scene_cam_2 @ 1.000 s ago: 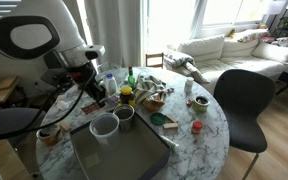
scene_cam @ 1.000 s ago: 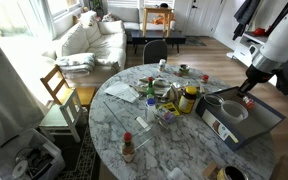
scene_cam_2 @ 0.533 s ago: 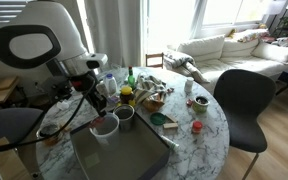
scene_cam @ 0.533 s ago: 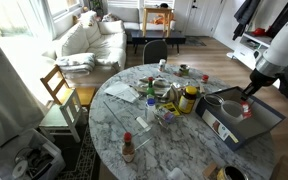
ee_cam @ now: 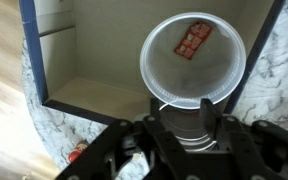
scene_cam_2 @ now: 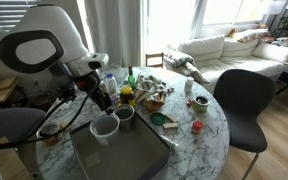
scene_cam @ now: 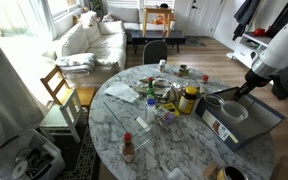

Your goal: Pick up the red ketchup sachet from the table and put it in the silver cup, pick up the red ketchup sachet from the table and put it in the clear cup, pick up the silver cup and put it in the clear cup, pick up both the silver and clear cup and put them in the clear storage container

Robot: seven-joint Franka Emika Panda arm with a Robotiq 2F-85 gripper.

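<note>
In the wrist view the clear cup [ee_cam: 194, 60] stands in the blue-edged container [ee_cam: 84, 60], and a red ketchup sachet [ee_cam: 193, 40] lies flat on its bottom. The silver cup [ee_cam: 184, 128] shows just below it, between my fingers, its inside hidden. My gripper [ee_cam: 182, 108] hovers above both cups, open and holding nothing. In both exterior views the gripper [scene_cam: 242, 93] [scene_cam_2: 106, 103] hangs over the clear cup [scene_cam: 234, 111] [scene_cam_2: 104, 127], with the silver cup [scene_cam: 213, 101] [scene_cam_2: 124, 114] beside it at the container [scene_cam: 269, 118] [scene_cam_2: 124, 158].
A yellow-lidded jar [scene_cam: 189, 98] and a clutter of small items fill the middle of the round marble table [scene_cam: 104, 125]. A red-capped sauce bottle [scene_cam: 128, 148] stands near one edge. A black chair [scene_cam_2: 246, 100] stands beside the table.
The jaws have gone from shut to open. The red sachet that was at the fingertips now lies in the clear cup. The gripper has come down slightly.
</note>
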